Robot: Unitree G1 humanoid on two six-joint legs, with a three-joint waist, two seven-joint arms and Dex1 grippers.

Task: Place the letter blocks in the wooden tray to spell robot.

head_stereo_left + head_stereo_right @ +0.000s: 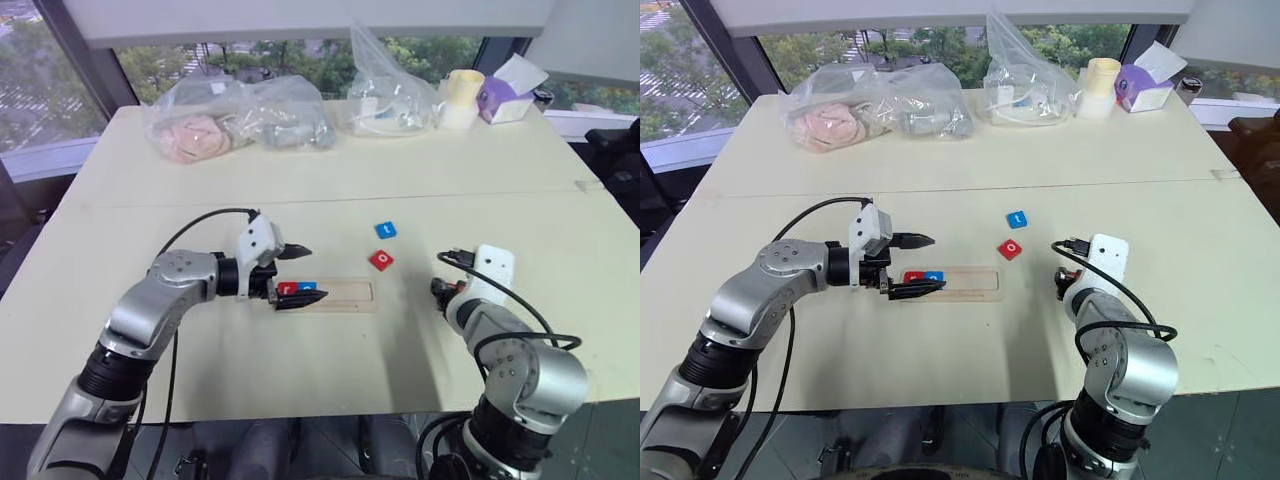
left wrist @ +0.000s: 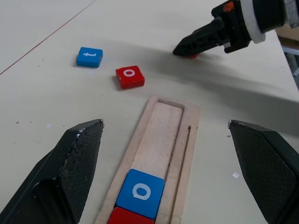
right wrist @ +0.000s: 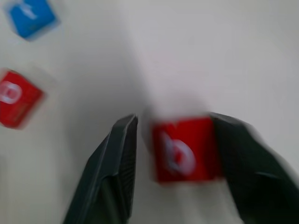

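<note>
1. Broadly, the pale bench (image 1: 200,340) carries everything; its near edge is cut off by the robot's arms. Clear plastic bags (image 1: 240,125), a pale yellow roll (image 1: 461,97) and a purple tissue box (image 1: 505,100) stand along its far side. What the bags hold is hard to make out.
2. The wooden tray (image 1: 345,294) lies flat at mid-bench; its left end is partly hidden behind the left gripper (image 1: 315,273).
3. The left gripper's fingers are spread wide on either side of the tray's left end and hold nothing.
4. The right gripper (image 3: 174,119) sits low, right of the tray. Its fingers are parted around the red "b" block (image 3: 184,149), with a thin gap on one side; blur hides whether the other finger touches it.
5. In the slot, the blue "o" block (image 2: 140,193) sits beside the red "r" block (image 2: 131,217).
6. The red "o" block (image 1: 380,260) and the blue "t" block (image 1: 385,230) lie loose beyond the tray's right end.
</note>
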